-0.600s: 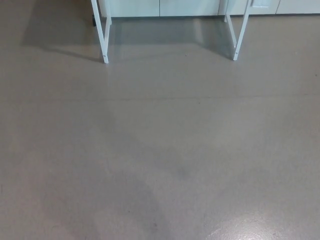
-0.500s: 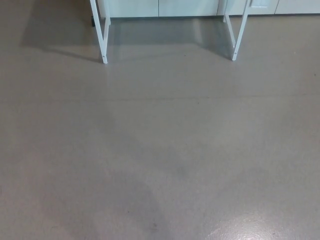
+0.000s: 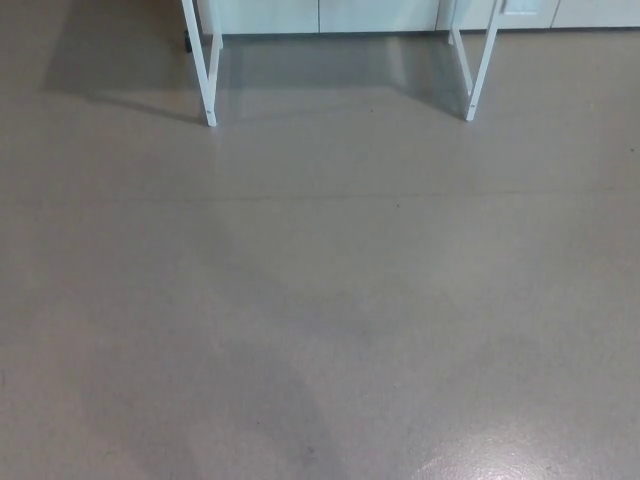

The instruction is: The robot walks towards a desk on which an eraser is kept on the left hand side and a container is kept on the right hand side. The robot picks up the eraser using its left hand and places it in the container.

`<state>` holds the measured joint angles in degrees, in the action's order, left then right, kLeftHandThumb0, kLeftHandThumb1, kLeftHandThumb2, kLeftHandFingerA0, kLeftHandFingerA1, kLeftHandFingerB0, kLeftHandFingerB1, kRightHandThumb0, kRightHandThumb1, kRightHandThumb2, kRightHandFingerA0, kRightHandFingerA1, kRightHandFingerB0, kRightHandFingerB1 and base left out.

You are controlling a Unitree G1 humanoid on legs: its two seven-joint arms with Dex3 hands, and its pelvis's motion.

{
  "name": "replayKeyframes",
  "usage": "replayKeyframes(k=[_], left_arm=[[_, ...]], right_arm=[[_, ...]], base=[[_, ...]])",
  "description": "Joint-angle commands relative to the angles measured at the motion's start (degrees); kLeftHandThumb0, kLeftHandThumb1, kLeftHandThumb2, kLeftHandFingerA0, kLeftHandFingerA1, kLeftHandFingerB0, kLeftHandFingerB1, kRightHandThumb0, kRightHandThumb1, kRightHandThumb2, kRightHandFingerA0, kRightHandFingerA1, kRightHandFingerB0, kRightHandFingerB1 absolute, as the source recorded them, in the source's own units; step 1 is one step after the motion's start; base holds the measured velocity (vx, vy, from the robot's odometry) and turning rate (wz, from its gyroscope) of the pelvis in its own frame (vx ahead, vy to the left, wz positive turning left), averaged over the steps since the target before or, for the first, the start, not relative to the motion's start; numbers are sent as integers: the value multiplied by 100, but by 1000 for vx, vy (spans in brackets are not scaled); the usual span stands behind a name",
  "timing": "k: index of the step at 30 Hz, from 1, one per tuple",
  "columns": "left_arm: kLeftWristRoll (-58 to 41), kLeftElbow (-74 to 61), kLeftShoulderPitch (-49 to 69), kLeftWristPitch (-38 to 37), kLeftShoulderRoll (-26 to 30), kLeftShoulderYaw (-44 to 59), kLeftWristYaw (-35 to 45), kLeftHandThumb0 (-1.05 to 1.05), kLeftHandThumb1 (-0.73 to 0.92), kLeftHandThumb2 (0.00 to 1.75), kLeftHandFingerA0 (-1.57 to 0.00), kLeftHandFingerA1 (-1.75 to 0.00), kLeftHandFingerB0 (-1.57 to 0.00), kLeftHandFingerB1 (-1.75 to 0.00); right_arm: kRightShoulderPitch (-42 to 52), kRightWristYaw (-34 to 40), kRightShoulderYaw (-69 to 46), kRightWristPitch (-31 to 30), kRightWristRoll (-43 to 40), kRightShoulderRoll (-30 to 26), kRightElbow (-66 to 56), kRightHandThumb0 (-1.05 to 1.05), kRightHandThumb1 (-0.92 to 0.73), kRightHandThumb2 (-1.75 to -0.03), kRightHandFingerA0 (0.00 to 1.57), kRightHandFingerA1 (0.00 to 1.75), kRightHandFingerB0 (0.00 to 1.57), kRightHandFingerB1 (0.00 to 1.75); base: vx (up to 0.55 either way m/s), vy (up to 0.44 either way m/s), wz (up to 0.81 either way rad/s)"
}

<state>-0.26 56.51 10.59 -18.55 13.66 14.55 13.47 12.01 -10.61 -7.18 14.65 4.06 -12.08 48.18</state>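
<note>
**Before the approach to the desk: only its legs in view**

While the head camera looks down at bare grey floor (image 3: 320,300), no part of the robot shows, so neither the left hand nor the right hand can be described: whether their fingers are apart or closed cannot be told. The eraser and the container are likewise out of view; only the two white desk legs, the left leg (image 3: 204,70) and the right leg (image 3: 478,70), stand at the top of the picture, in front of pale cabinet fronts (image 3: 320,14).

The step in hand, by my reading, is raising the hands while standing still, before the walk toward the desk. Doing that walk well means keeping a straight line so that both legs stay evenly spaced ahead, then stopping close enough for the desktop to come under the camera.

Relative to the left hand, the eraser's position cannot be fixed. Going by the task, it should lie ahead and above this floor, on the desk's left side.
</note>
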Motion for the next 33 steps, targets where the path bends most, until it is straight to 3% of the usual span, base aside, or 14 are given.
replayKeyframes(k=[1,3,4,6,7,12,13,17,20,21,24,25,32,33], left_arm=[[110,100,-271,-298,148,-139,-321,-27,57,57,-15,-38,-11,-29],[-6,19,-327,-286,127,-118,-262,-30,54,60,-11,-39,-10,-31],[-88,-4,-380,-233,115,-80,-218,-16,38,86,-6,-49,0,-44],[-102,-12,-472,-181,121,-79,-221,-13,38,86,-5,-49,0,-44],[-169,-3,-482,-185,120,-41,-140,-10,56,56,-9,-35,-9,-26],[26,-38,-481,-368,253,-202,-136,8,62,60,0,-16,0,-22],[147,-48,-504,-389,310,-300,-214,9,60,63,0,-12,0,-18],[238,-31,-583,-330,394,-515,-303,18,52,83,0,-11,0,-8],[252,-60,-592,-301,414,-603,-345,15,61,64,0,-13,0,-10],[229,-72,-581,-317,409,-605,-322,17,51,83,0,-14,0,-8],[207,-13,-624,-329,423,-622,-285,12,59,65,0,-13,0,-11],[200,-50,-611,-297,425,-627,-283,12,49,82,0,-15,0,-9],[143,71,-556,-362,423,-606,-216,11,49,81,0,-14,0,-8],[155,66,-526,-361,421,-615,-233,9,58,62,0,-15,0,-11]], right_arm=[[-255,144,3,147,-23,-137,-5,-39,-56,-59,17,42,9,27],[-361,113,-25,123,-77,-139,25,-36,-53,-59,14,42,8,25],[-409,126,-30,95,-85,-133,20,-37,-53,-59,14,42,8,25],[-496,150,-16,72,-62,-150,10,-44,-49,-64,13,44,9,27],[-520,135,-12,110,-63,-158,30,-35,-50,-62,11,42,7,24],[-675,124,26,73,-71,-128,48,7,-59,-61,3,31,2,26],[-722,108,8,49,-108,-112,47,14,-50,-81,2,24,2,19],[-803,223,70,54,5,-144,62,11,-50,-80,0,21,4,19],[-821,218,74,53,-19,-144,66,10,-48,-80,0,22,4,20],[-824,177,54,86,-65,-135,85,12,-48,-81,0,22,4,20],[-834,163,82,72,-45,-147,48,10,-48,-81,0,22,4,20],[-837,146,80,63,-62,-139,55,10,-47,-81,0,21,4,19],[-769,217,186,119,23,-162,149,5,-55,-63,0,27,0,24],[-746,219,191,154,24,-163,179,4,-54,-64,0,28,1,23]], base=[[0,0,0],[0,0,0],[0,0,0],[0,0,0],[0,0,0],[0,0,0],[0,0,0],[0,0,0],[0,0,0],[0,0,0],[0,0,0],[0,0,0],[0,0,0],[0,0,0]])
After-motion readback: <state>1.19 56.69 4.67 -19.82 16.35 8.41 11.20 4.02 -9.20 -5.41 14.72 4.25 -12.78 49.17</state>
